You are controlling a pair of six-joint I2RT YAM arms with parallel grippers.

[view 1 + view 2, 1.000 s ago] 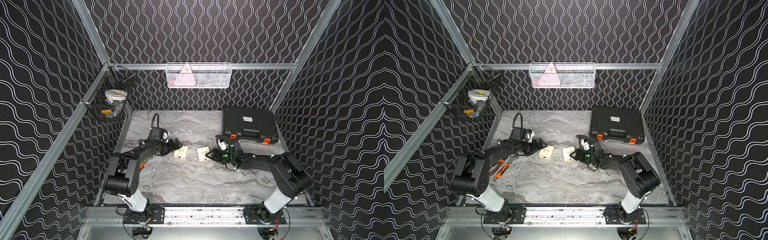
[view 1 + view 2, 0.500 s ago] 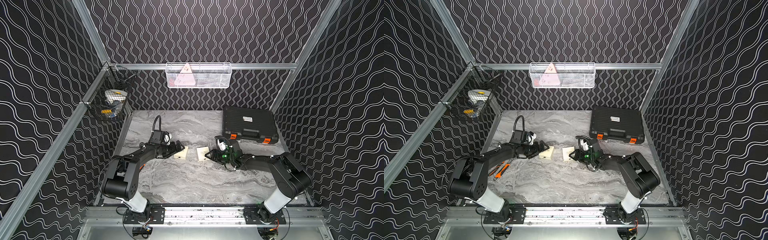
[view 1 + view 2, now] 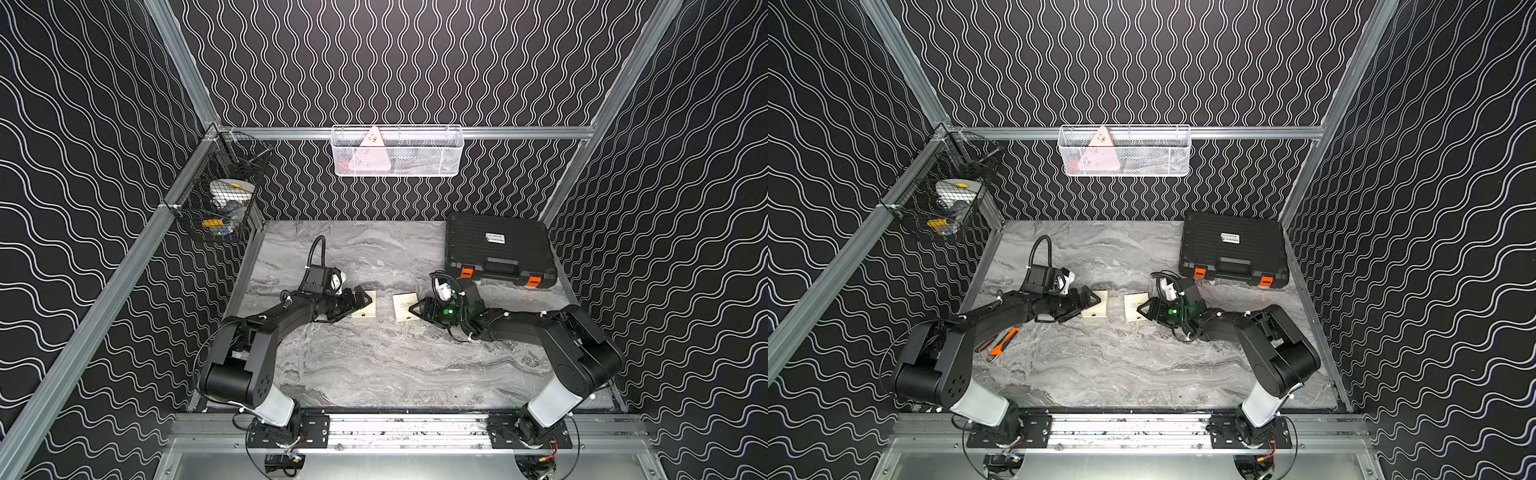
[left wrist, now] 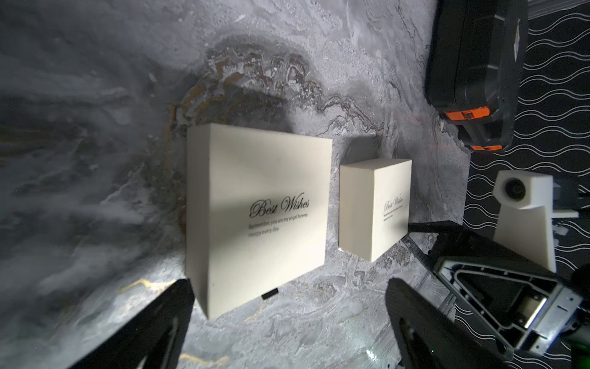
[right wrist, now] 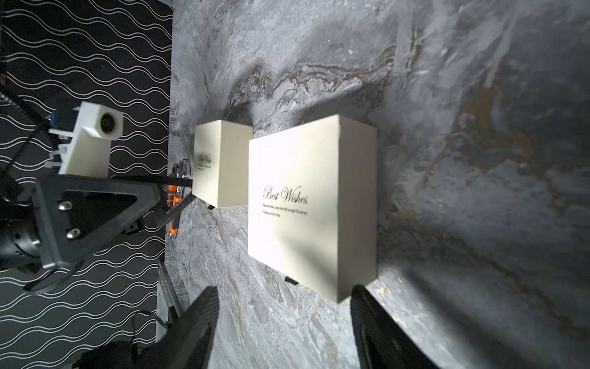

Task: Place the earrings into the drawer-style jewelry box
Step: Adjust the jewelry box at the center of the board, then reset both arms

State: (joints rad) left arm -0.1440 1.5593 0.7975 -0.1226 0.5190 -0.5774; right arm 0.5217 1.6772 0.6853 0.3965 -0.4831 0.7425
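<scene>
Two cream boxes printed "Best Wishes" lie side by side mid-table, each with a small black pull tab: the left box (image 3: pixel 369 309) (image 3: pixel 1098 309) (image 4: pixel 258 204) and the right box (image 3: pixel 403 305) (image 3: pixel 1134 305) (image 5: pixel 306 204). My left gripper (image 3: pixel 360 300) (image 3: pixel 1094 300) (image 4: pixel 289 297) is open wide, low at the left box's outer side, with a box corner just beside one fingertip. My right gripper (image 3: pixel 414 309) (image 3: pixel 1143 309) (image 5: pixel 282 297) is open too, facing the right box, whose corner sits close to one fingertip. Nothing is held. The earrings are not in view.
A black tool case (image 3: pixel 498 249) with orange latches lies at the back right. Orange-handled pliers (image 3: pixel 1003 343) lie beside the left arm. A white wire basket (image 3: pixel 397 151) hangs on the back wall, and a black wire basket (image 3: pixel 220 203) on the left rail.
My left gripper has moved a little toward the front of the table. The right arm and the right box have stayed put, but the left box has turned a little.
</scene>
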